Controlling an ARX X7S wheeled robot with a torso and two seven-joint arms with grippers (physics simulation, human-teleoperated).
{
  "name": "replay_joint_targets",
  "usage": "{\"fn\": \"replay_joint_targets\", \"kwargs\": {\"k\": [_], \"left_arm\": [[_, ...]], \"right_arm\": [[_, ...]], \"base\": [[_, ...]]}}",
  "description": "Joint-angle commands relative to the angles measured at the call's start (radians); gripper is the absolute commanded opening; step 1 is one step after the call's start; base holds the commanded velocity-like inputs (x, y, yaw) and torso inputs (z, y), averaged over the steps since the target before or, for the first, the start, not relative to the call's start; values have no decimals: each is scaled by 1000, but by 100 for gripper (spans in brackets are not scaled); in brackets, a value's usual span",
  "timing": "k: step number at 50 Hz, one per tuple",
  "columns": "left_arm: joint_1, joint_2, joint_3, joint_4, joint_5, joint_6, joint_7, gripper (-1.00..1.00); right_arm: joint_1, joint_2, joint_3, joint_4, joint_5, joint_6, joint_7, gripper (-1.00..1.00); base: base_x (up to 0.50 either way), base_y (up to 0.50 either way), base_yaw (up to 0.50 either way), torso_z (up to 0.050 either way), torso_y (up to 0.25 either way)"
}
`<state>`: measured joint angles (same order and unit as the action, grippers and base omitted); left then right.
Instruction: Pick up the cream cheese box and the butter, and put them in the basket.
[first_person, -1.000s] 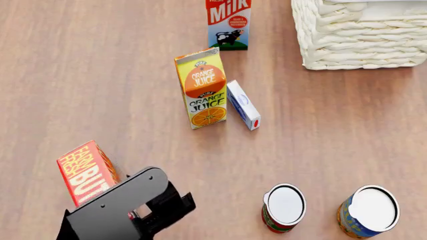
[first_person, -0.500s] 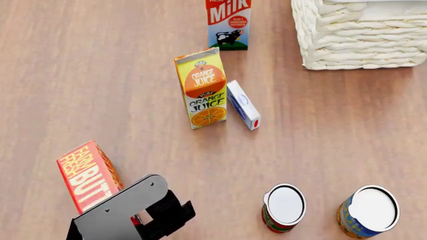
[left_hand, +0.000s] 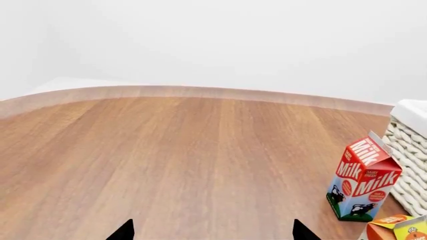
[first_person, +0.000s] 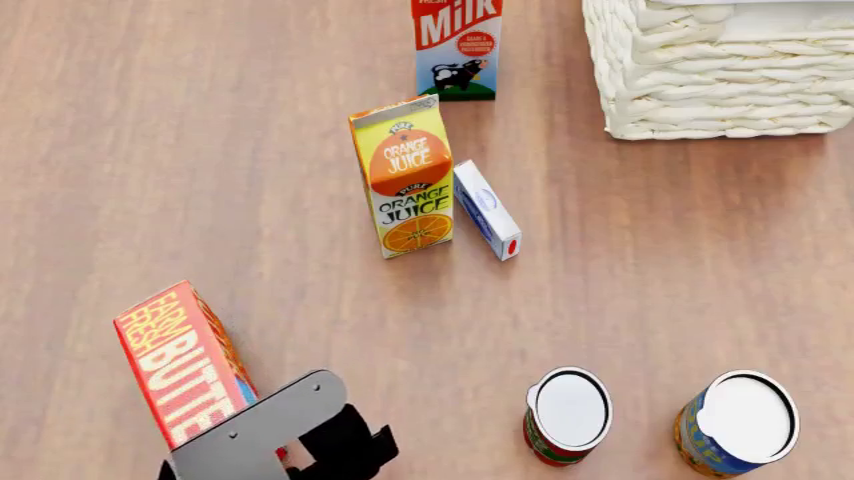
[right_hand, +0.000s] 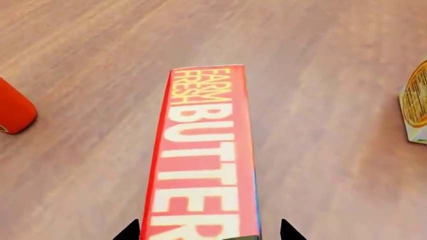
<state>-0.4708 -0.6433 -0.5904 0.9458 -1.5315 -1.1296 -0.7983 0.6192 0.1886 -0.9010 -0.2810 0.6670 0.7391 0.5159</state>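
Red butter box: the red rectangular box with yellow-white "BUTTER" lettering (first_person: 187, 365) stands on its long edge on the brown wooden counter (first_person: 200, 150), at the near left in the head view, well apart from the basket.
Right hand: the right hand (right_hand: 207, 232) is spread open. Its two dark tips sit either side of the butter box's (right_hand: 203, 165) near end, and a sliver of counter shows beside one tip.
Left hand: the left hand (left_hand: 210, 232) is open, with only bare counter between its tips.
Arm part: a grey plate on a black housing (first_person: 287, 435) sits just beside the butter's near end. It belongs to the right arm.
Cream cheese box: the small flat white box with blue sides and a red dot (first_person: 486, 210) lies just beside the tall yellow-orange juice carton (first_person: 403, 178), on the side toward the basket.
Basket: the whitish woven wicker basket (first_person: 721, 80) is at the far right.
Milk carton: the red-topped carton (first_person: 457, 45) stands upright beyond the juice.
Cans: two white-lidded cans (first_person: 569, 413) (first_person: 741, 420) stand at the near right.
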Motion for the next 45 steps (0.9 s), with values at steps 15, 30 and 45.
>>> {"fn": "replay_joint_targets", "kwargs": {"k": [15, 30, 45], "left_arm": [[8, -8, 3, 1, 0, 16, -2, 100], [10, -13, 8, 1, 3, 24, -1, 100], [12, -24, 9, 6, -17, 35, -17, 100]], "right_arm": [[-17, 6, -15, 33, -7, -38, -8, -100], [96, 26, 97, -240, 125, 115, 122, -100], [193, 35, 183, -381, 239, 220, 218, -100]], "base": [[0, 1, 1, 0, 0], [0, 0, 0, 0, 0], [0, 0, 0, 0, 0]]}}
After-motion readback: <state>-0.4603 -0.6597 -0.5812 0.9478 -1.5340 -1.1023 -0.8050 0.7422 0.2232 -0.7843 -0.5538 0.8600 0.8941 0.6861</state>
